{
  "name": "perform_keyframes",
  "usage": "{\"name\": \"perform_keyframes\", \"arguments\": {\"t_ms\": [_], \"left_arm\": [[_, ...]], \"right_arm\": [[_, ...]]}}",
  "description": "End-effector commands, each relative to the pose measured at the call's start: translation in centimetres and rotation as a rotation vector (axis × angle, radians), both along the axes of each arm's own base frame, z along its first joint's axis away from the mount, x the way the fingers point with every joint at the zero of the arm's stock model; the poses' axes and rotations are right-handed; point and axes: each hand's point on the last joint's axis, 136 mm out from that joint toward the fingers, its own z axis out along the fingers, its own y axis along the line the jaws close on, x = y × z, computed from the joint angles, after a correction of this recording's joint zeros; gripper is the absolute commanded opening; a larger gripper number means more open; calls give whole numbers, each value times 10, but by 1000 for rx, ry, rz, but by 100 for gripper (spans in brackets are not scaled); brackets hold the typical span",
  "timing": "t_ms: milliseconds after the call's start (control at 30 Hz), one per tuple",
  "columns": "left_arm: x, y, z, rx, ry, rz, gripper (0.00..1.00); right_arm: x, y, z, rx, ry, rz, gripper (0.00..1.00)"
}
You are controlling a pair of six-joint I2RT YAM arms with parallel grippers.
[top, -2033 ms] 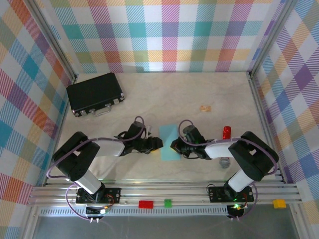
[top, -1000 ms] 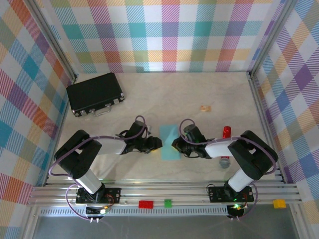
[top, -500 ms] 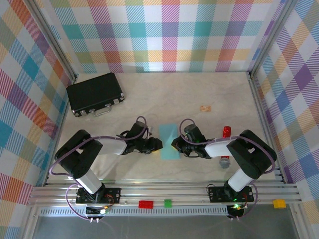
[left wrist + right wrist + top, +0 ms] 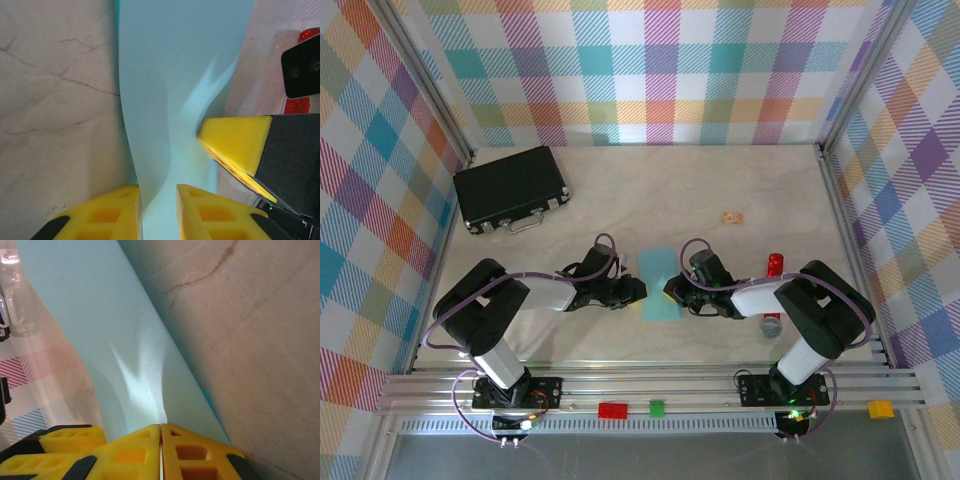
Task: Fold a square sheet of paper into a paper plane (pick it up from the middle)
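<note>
Top external | square sheet of paper [image 4: 660, 275]: turquoise, mid-table near the front, bowed between both claws | right gripper [image 4: 160, 427]: clamped flat on sheet edge | left gripper [image 4: 158, 192]: narrow, sheet passing between fingers, pinch cannot be told | red-tipped marker [image 4: 775, 265]: just right | black case [image 4: 510, 187]: far left

Marble tbl [image 4: 700, 190], blk case [image 4: 511, 187], tan scrap [image 4: 732, 216], marker [image 4: 775, 264]
</note>
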Motion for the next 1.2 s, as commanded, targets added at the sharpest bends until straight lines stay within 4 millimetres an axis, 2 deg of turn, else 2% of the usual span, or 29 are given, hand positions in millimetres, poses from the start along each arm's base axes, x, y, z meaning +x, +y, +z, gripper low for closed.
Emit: {"name": "perform_keyframes", "arguments": {"t_ms": [0, 200, 333, 533, 700, 867, 933, 1033, 1100, 1167], "left_arm": [[1, -9, 8, -32, -12, -17, 23], [1, -6, 9, -32, -19, -6, 12], [-2, -9, 10, -59, -10, -18, 1], [-8, -6, 19, -87, -19, -12, 0], [-18, 11, 20, -59, 7, 49, 0], [-28, 28, 29, -51, -20, 74, 0], [-30, 33, 32, -56, -25, 84, 0], [-32, 39, 35, -68, -11, 78, 0], [-33, 44, 36, -78, -11, 83, 0], [-32, 48, 36, -84, -16, 107, 0]], "right_arm": [[-16, -15, -24, -65, 79, -1, 11], [-13, -8, -14, -38, 36, 33, 15], [-13, -4, 0, -15, -16, 77, 23], [-14, 1, 29, -22, -93, 147, 39], [-8, -17, 66, -133, -237, 129, 46], [-16, -29, 101, -216, -423, 131, 51], [-25, -26, 105, -232, -465, 185, 53], [-46, -18, 88, -264, -447, 295, 55], [-50, -19, 80, -328, -438, 351, 56], [-50, -18, 84, -408, -478, 408, 56]]}}
